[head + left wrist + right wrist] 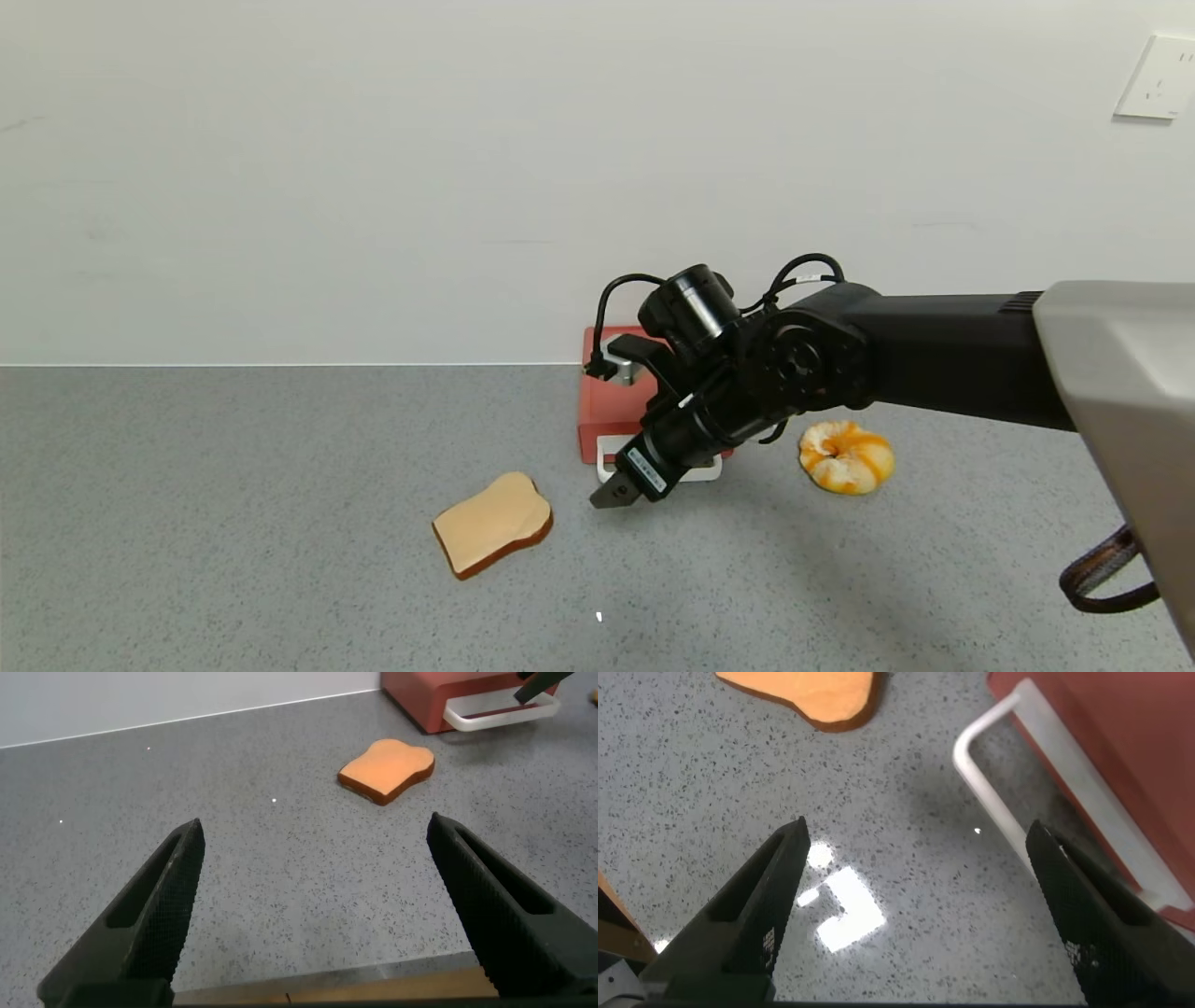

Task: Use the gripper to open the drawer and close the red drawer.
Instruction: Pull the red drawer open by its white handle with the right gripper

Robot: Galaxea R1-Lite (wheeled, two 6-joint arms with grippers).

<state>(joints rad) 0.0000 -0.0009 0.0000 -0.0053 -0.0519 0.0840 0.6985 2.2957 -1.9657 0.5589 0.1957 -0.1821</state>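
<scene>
The red drawer (607, 411) is a flat salmon-red box at the back of the grey table, with its white loop handle (705, 473) facing me. My right gripper (611, 495) hangs low just in front of that handle, open and empty. In the right wrist view the gripper (915, 840) has its fingers spread over bare table. The handle (1036, 793) and the red box (1120, 737) lie beside one finger, not between the two. My left gripper (313, 835) is open and empty over the near table edge, far from the drawer (430, 695).
A bread slice (493, 535) lies on the table left of the right gripper and shows in both wrist views (387, 769) (808, 691). An orange-and-white ring-shaped food item (846, 455) lies right of the drawer. A white wall stands behind the table.
</scene>
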